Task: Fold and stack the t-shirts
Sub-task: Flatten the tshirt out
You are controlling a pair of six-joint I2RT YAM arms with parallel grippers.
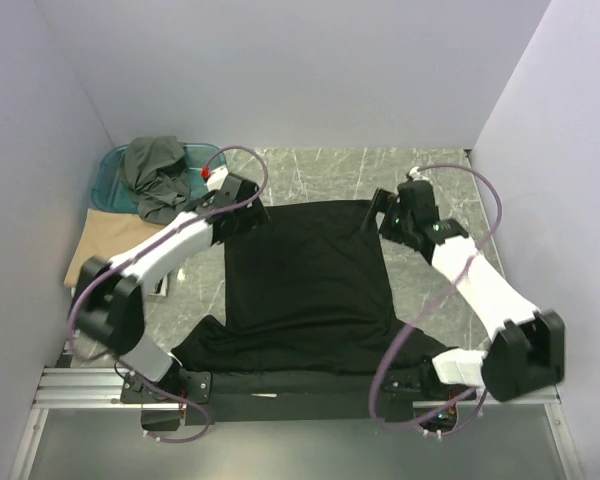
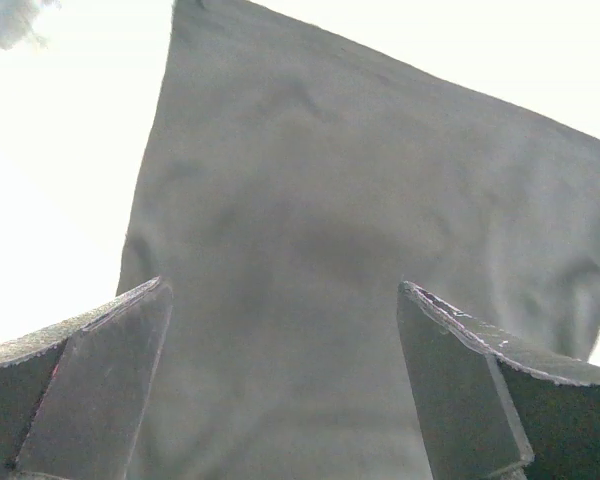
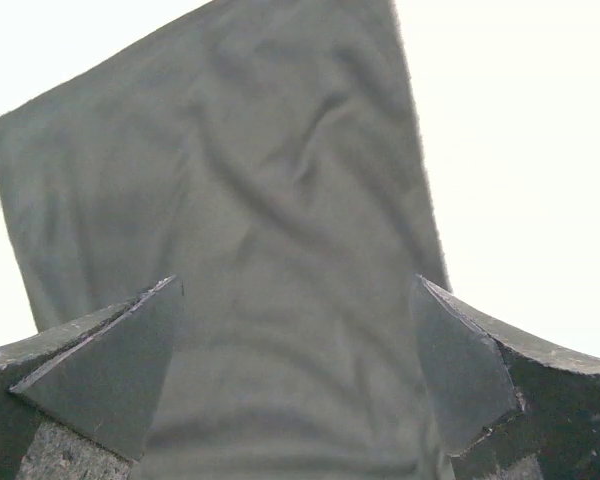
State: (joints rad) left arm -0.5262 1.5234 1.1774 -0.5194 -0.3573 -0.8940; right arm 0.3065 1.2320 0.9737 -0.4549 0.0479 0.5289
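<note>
1. The black t-shirt (image 1: 305, 280) lies spread flat mid-table, its long axis running 12 to 6 o'clock, with the hem at 12 and the sleeves toward the arm bases.
2. The left gripper (image 1: 242, 210) is at the hem's 11 o'clock corner and the right gripper (image 1: 388, 218) at its 1 o'clock corner, so each arm is nearest its own corner.
3. Both arms reach forward with wrists pitched down. Each wrist view shows the jaws spread wide over black cloth, pinching nothing.
4. The tan-beige t-shirt (image 1: 110, 245) lies folded at 9 o'clock. The grey-olive t-shirt (image 1: 155, 172) is bunched in the teal tub (image 1: 108, 172) at 10.
5. The likely next move is to pinch both corners and carry the hem toward 6.
</note>
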